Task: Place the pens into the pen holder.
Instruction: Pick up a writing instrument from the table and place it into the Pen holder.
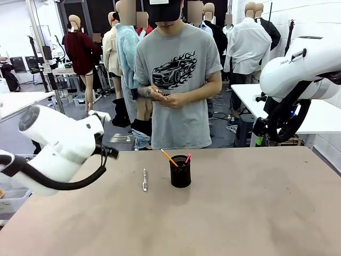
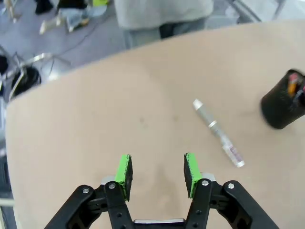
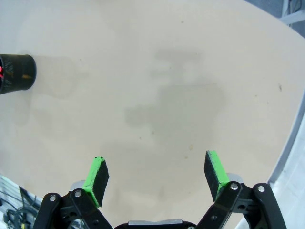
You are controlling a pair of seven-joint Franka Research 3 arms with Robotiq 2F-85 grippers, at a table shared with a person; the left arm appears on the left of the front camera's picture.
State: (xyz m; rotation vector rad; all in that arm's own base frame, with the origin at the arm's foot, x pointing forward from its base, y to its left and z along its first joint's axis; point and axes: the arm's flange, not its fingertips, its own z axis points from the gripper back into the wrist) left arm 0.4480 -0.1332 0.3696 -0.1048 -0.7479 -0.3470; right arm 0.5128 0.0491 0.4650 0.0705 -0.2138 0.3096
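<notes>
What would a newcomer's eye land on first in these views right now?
Probably the small black mesh cylinder pen holder mid-table, with an orange-yellow pencil-like pen and a pink-ended pen sticking out of it. Just to its left, a slim silver-white pen lies alone on the tan table. Both the left gripper and the right gripper hang open and empty above the tabletop.

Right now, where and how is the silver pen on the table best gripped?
Probably mid-barrel, from straight above, jaws across its width: the silver pen lies flat on the table, apart from the pen holder, bare surface either side. The left gripper, open, hangs near it.
</notes>
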